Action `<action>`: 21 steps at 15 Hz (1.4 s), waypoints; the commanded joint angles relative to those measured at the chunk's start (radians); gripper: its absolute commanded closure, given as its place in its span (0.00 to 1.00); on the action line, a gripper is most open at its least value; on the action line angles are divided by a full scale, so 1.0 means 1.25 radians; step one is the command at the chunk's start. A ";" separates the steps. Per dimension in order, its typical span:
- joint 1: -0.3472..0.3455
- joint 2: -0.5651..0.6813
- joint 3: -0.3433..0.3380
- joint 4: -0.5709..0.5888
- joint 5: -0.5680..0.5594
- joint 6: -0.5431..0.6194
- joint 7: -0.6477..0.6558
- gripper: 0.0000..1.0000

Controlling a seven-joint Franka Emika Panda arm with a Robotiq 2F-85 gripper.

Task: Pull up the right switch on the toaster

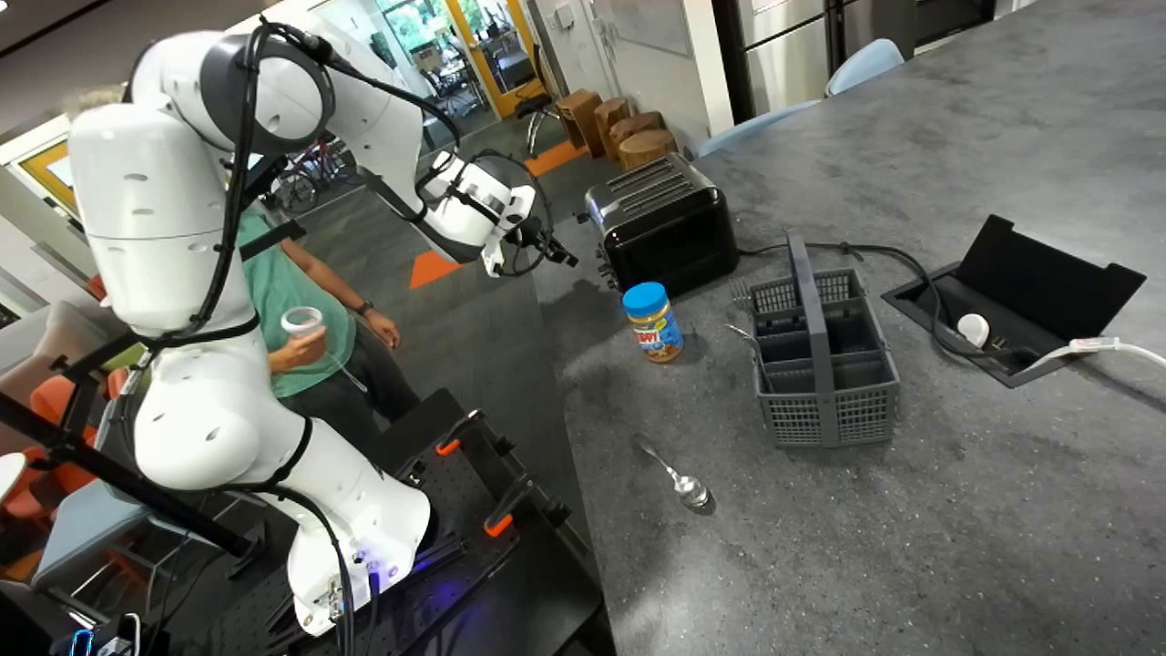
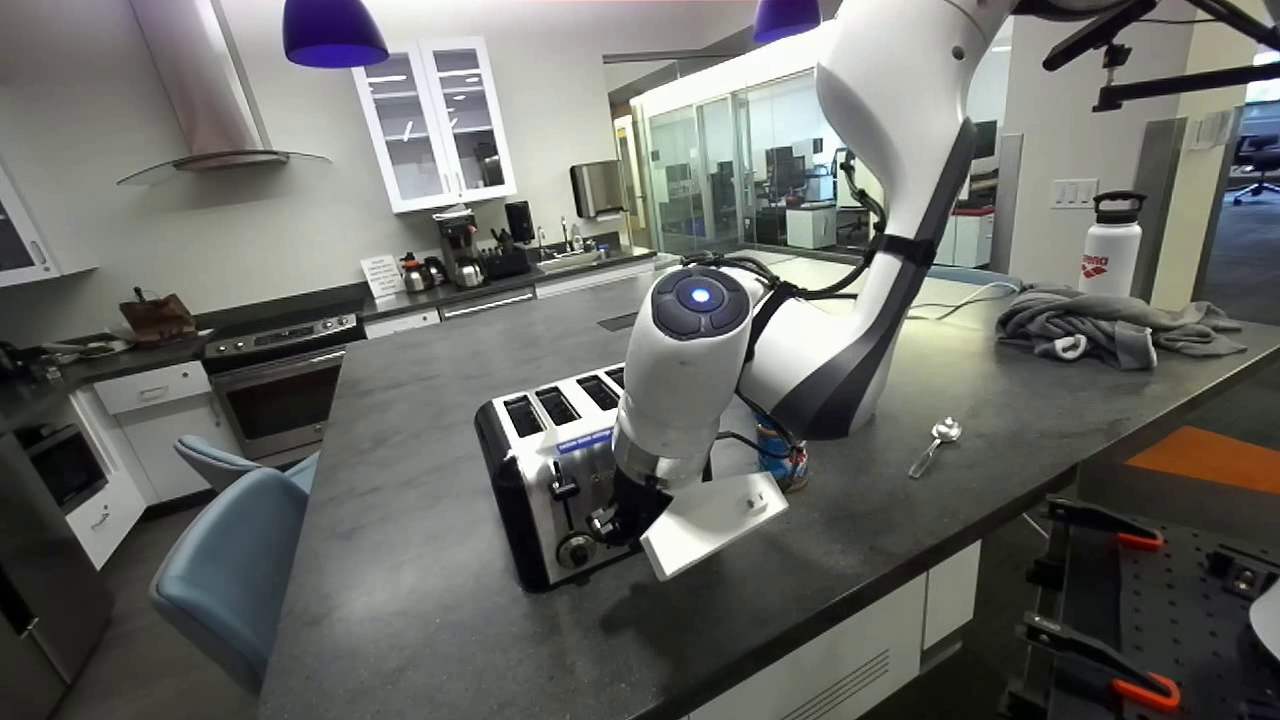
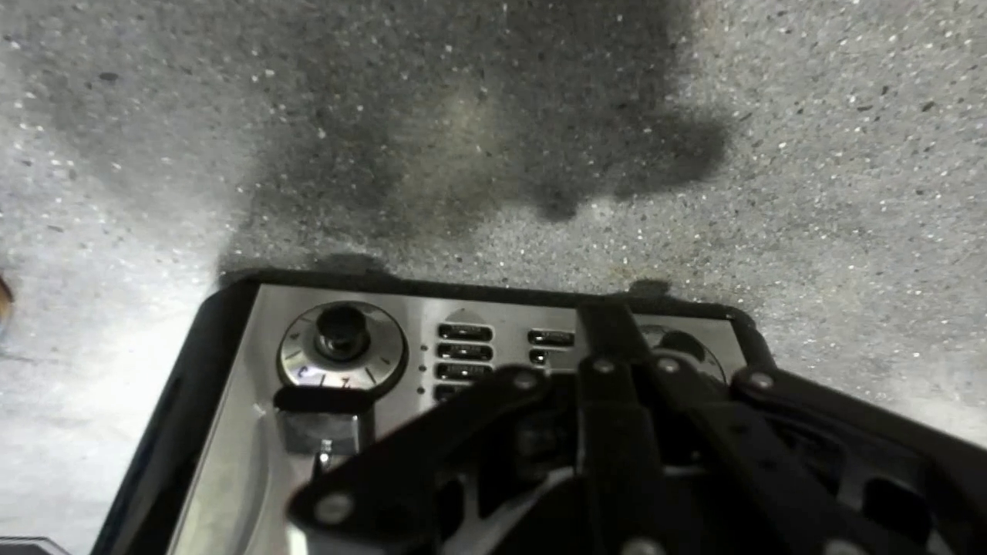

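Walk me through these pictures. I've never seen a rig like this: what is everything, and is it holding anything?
The white machine is a robot arm, ending in a black two-fingered gripper. On the gray counter stand a toaster, a blue-lidded jar and a divided caddy; a spoon lies nearby. Two pictures come from cameras outside the robot; an exterior view also shows a gray cloth and a white bottle. The close-up comes from a camera on the wrist, looking past the gripper at the toaster's dials. The gripper is at the toaster's dial side and looks closed, with nothing visibly held.
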 commanded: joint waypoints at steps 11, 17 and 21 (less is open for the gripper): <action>0.081 0.001 -0.081 0.012 -0.015 0.007 0.010 1.00; 0.081 0.018 -0.111 0.027 -0.089 0.002 0.032 1.00; 0.084 0.038 -0.123 0.036 -0.083 -0.012 0.021 1.00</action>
